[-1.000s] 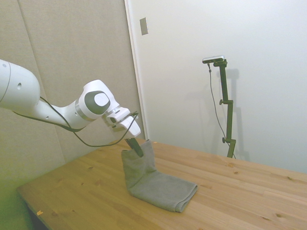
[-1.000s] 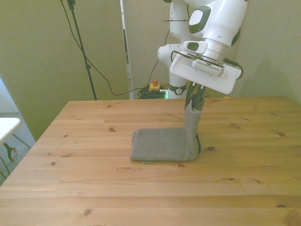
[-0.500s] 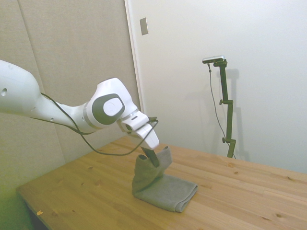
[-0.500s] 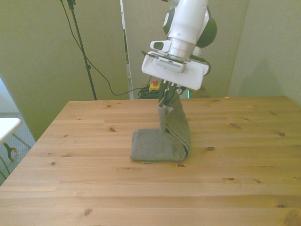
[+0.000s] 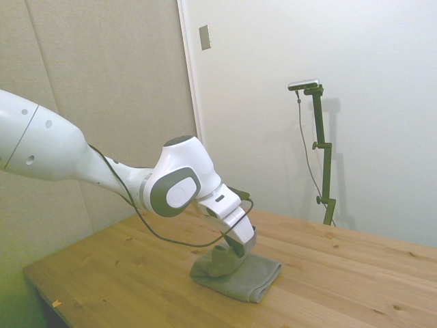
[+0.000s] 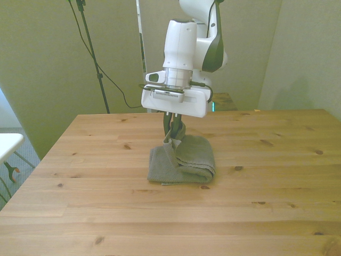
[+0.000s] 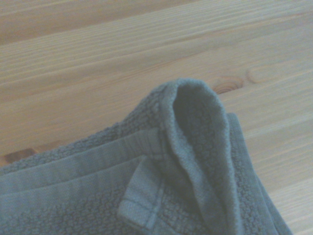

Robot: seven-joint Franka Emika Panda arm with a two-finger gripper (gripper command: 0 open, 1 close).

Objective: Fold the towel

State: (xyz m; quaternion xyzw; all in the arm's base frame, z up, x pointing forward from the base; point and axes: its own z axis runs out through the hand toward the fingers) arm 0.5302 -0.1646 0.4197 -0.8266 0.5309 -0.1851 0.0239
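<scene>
We've got the towel (image 6: 186,160) lying around the middle of the table (image 6: 80,213), nearer the far edge. Its right part is doubled over the rest. The gripper (image 6: 174,129) hangs low over it, fingers pinched on a raised edge of the towel.

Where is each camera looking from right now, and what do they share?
Side view: off one side of the table, across it; arm reaches in from picture's left, gripper on the towel.
Front view: across the table, facing the arm; gripper pinching the towel.
Wrist view: close above the towel; no robot parts.
Shared: all show the towel on the table.
</scene>
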